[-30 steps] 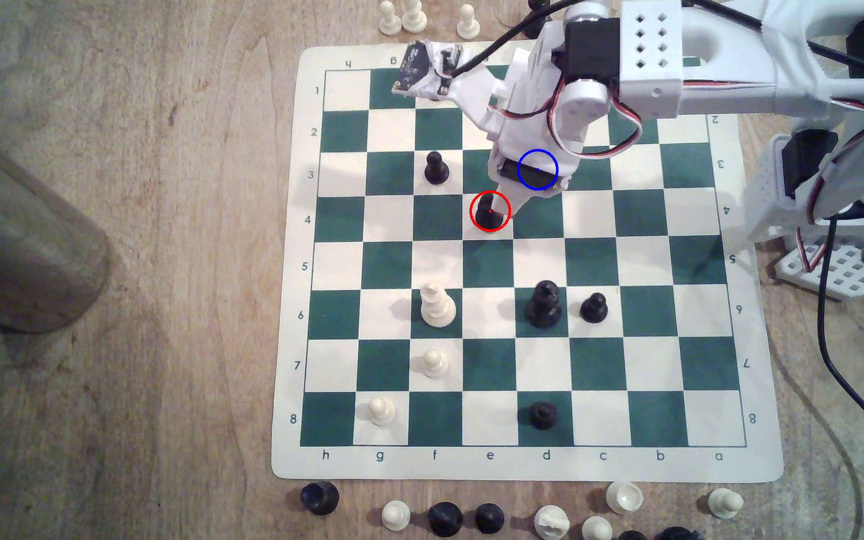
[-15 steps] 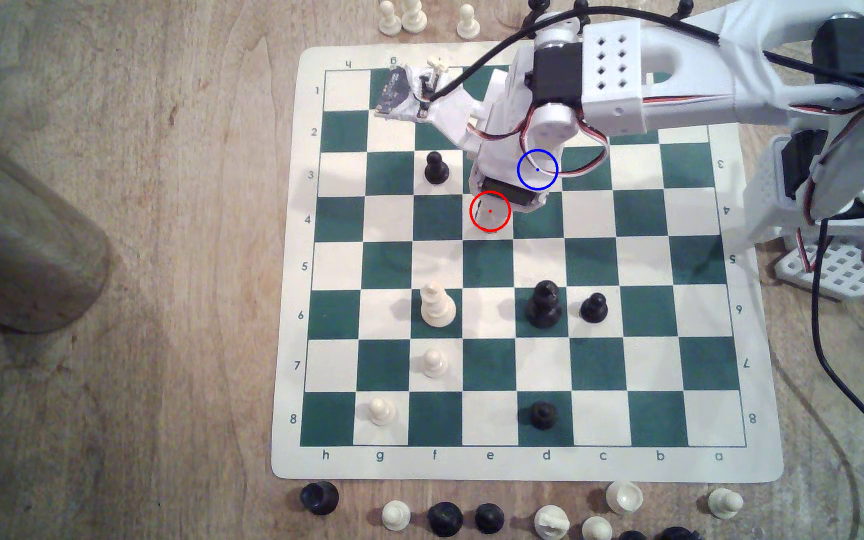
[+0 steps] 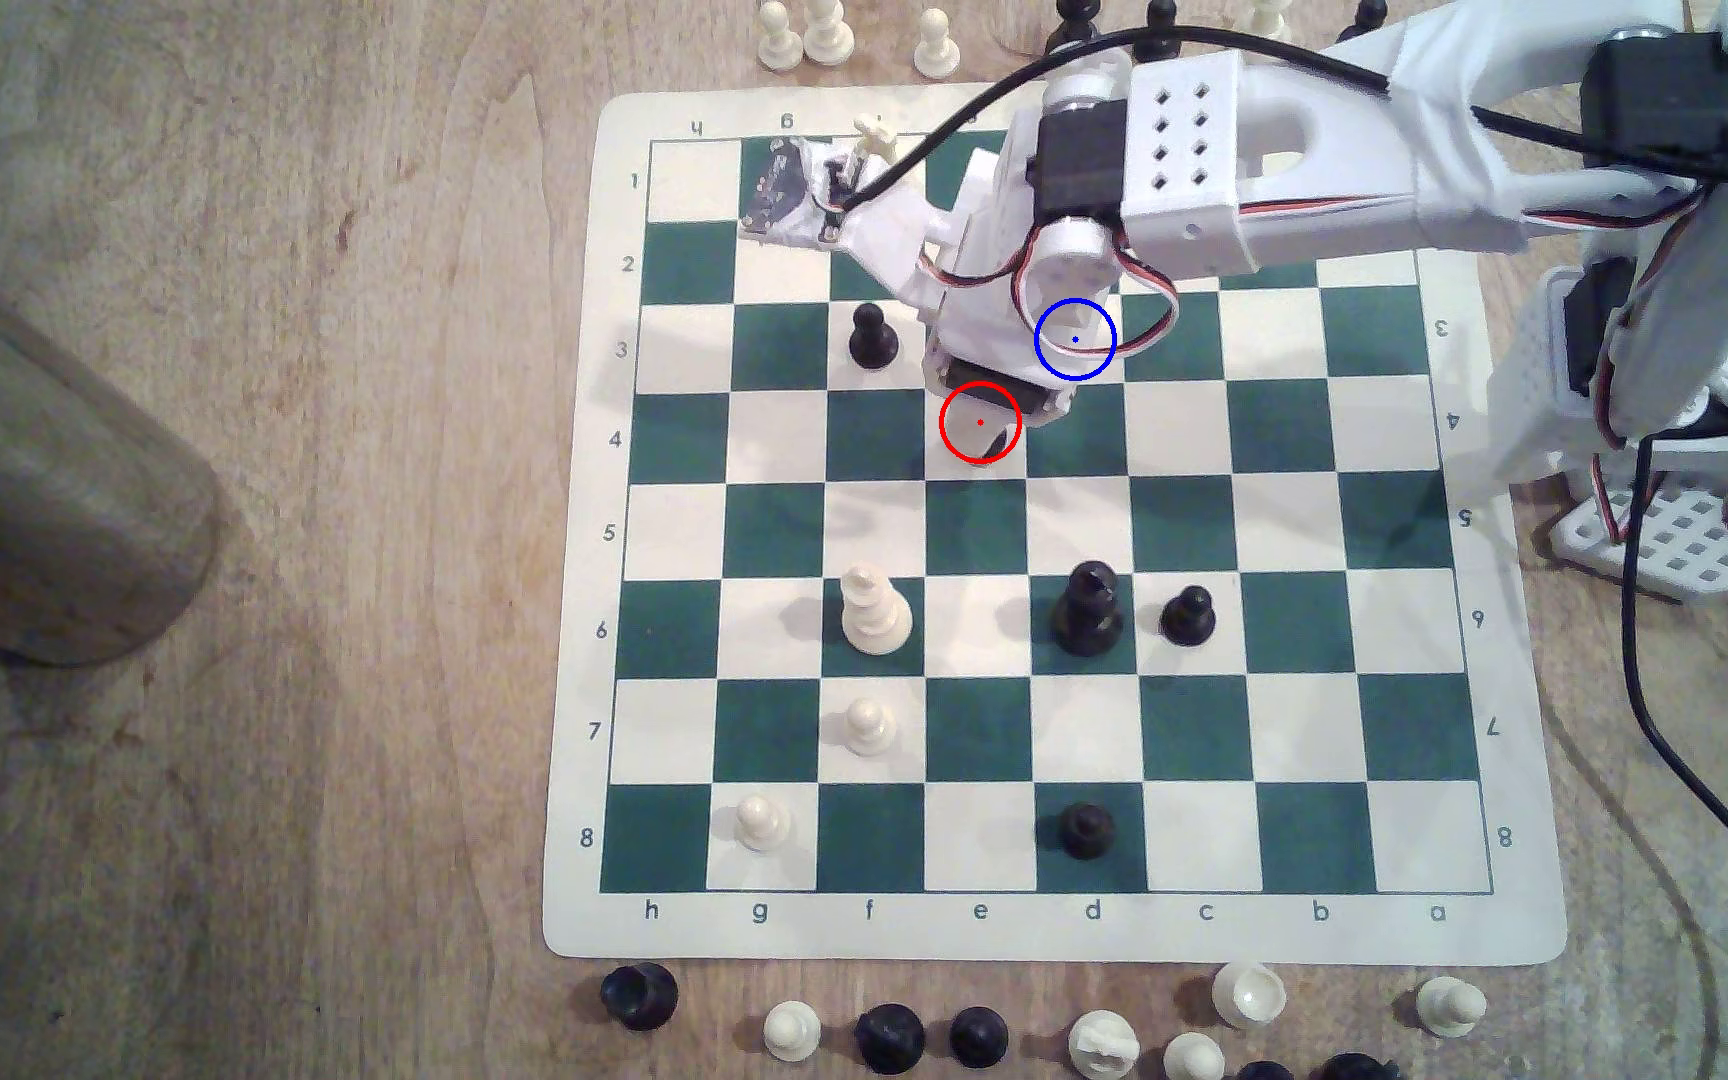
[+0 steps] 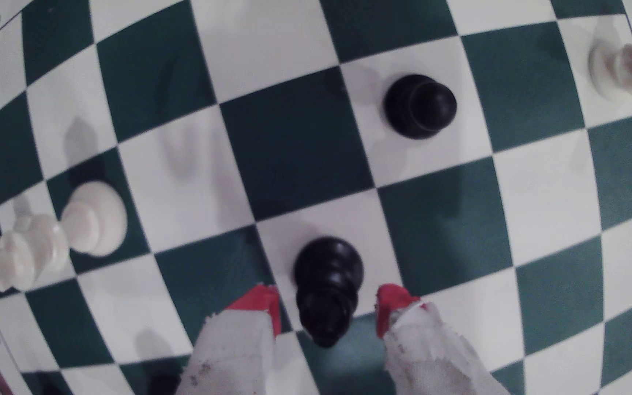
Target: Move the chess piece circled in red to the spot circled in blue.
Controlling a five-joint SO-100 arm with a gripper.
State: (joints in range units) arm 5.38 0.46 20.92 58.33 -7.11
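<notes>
The chess piece [image 4: 327,288], a black bishop-like piece, stands on a cream square in the wrist view. My gripper [image 4: 329,307] is open and straddles it, one red-tipped finger [image 4: 265,304] on each side with a small gap to the piece. In the exterior view my gripper [image 3: 985,431] sits over the red ring on the e4 square and covers nearly all of the piece. The blue ring is drawn over my wrist, one square diagonally from there, and the spot beneath it is hidden by the arm.
A black pawn [image 3: 871,338] stands just to the exterior view's left of my gripper. Nearer the front are a white piece [image 3: 873,613], a bulky black piece [image 3: 1088,611] and a black pawn [image 3: 1188,618]. A metal cylinder [image 3: 29,467] lies off the board.
The arm has swung toward the exterior view's left and come down. The gripper now covers the piece, which showed inside the red ring a second ago.
</notes>
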